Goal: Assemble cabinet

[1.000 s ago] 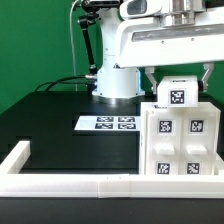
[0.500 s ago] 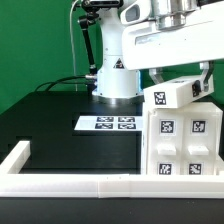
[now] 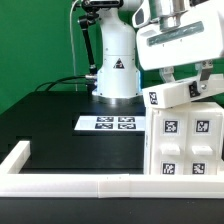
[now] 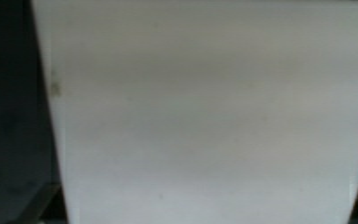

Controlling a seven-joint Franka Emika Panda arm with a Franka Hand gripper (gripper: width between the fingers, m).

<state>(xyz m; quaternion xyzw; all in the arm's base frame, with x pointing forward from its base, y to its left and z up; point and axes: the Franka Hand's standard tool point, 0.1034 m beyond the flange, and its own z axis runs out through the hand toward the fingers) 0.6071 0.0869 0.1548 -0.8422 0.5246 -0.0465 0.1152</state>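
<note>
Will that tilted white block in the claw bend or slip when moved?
The block looks like thick hard plastic, so probably stiff. Its smooth faces and tilt in the claw suggest it could pivot or slip. Small, so likely light.

Green backdrop [image 3: 35, 45] — black table [image 3: 60, 138]

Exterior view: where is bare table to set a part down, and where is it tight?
Free: the black tabletop between the marker board, the long low white border frame and the white box-shaped cabinet body; also the strip behind the board, toward the white robot base. Crowded: the exterior view's right, where the gripper holds a tilted white block over the body.
</note>
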